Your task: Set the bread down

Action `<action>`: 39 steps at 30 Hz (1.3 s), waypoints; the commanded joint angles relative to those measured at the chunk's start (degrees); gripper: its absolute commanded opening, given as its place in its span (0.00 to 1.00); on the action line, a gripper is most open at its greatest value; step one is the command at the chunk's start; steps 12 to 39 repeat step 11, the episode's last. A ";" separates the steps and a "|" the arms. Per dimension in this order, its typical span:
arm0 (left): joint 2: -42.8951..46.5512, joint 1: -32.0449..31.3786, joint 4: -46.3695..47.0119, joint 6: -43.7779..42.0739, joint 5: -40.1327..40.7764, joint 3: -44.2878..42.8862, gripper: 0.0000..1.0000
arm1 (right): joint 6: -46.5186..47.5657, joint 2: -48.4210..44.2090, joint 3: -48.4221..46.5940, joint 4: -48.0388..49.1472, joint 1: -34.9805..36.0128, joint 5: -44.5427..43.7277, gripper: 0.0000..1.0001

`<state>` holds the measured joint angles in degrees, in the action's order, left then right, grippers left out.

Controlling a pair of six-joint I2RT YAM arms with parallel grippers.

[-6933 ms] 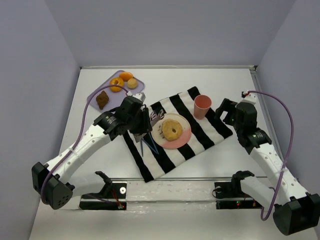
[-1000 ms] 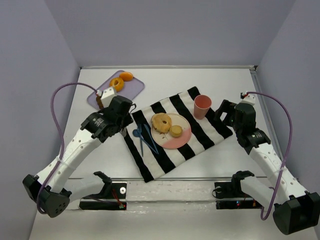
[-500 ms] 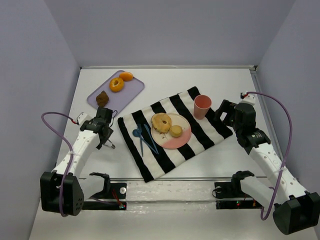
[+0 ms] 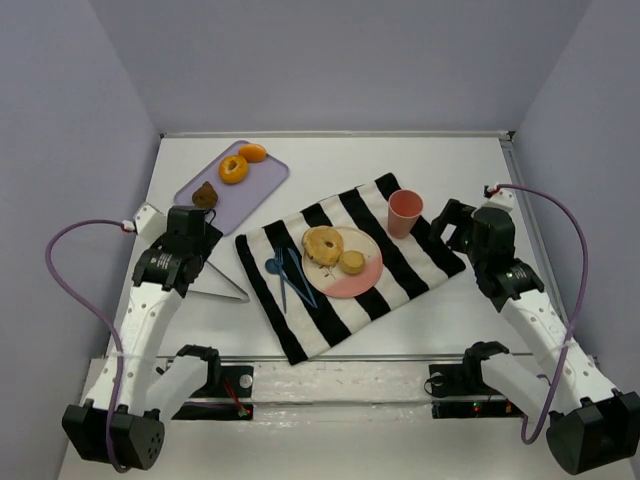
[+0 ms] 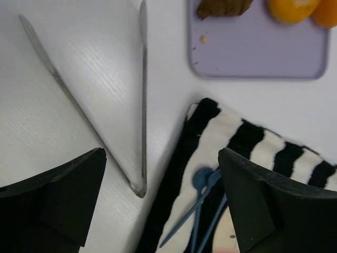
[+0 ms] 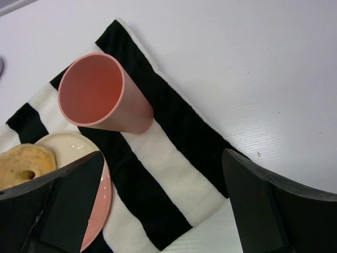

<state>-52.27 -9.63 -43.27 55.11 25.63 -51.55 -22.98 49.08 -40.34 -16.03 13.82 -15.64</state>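
On the pink plate (image 4: 367,275) lie a bagel-shaped bread (image 4: 322,244) and a small round bun (image 4: 352,262). A donut (image 4: 233,168), an orange bun (image 4: 252,152) and a brown muffin (image 4: 205,194) sit on the purple tray (image 4: 262,178). Metal tongs (image 4: 222,283) lie flat on the table, left of the striped cloth (image 4: 330,315). My left gripper (image 4: 195,255) hovers over the tongs (image 5: 143,105), open and empty. My right gripper (image 4: 455,225) is open beside the pink cup (image 4: 404,212), holding nothing.
Blue utensils (image 4: 285,275) lie on the cloth left of the plate, and they show in the left wrist view (image 5: 202,203). The right wrist view shows the cup (image 6: 100,97), the plate rim (image 6: 102,203) and the bagel (image 6: 23,161). Walls close in the table.
The left arm has pulled back from the plate to the table's left side. Its jaws have opened, and the tongs now lie loose on the table. The right arm has not moved.
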 commanded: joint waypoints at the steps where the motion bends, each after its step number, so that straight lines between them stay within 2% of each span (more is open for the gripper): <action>1: 4.36 0.14 1.86 -3.61 2.94 -6.98 0.99 | -1.18 -1.62 -0.53 2.15 -0.29 -1.32 1.00; 8: 10.08 0.14 9.16 -4.49 1.62 -4.27 0.99 | -2.06 -4.25 0.43 2.23 -0.29 -3.86 1.00; 11: 10.26 0.14 8.55 -2.30 2.67 -1.98 0.99 | -2.85 -5.04 1.05 2.32 -0.29 -7.12 1.00; 39: 10.26 0.14 8.55 -2.30 2.67 -1.98 0.99 | -2.85 -5.04 1.05 2.32 -0.29 -7.12 1.00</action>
